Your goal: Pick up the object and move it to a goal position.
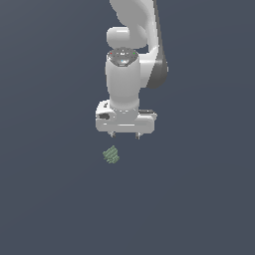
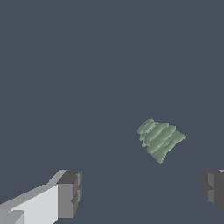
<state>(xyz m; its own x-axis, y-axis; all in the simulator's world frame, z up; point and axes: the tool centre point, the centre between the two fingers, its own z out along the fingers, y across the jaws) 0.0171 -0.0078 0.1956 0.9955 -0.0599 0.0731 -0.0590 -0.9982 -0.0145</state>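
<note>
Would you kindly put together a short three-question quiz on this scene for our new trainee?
1. True or false: the white end effector is shut on the small pale green ridged lump.
2. In the exterior view, the lump lies: (A) below the end effector, toward that view's left; (B) above the arm; (C) between shut fingers.
3. Fill in: in the wrist view, the two dark finger pads stand far ____.

Key:
1. False; the lump lies free on the dark surface, untouched.
2. A.
3. Apart; the end effector is open.
</note>
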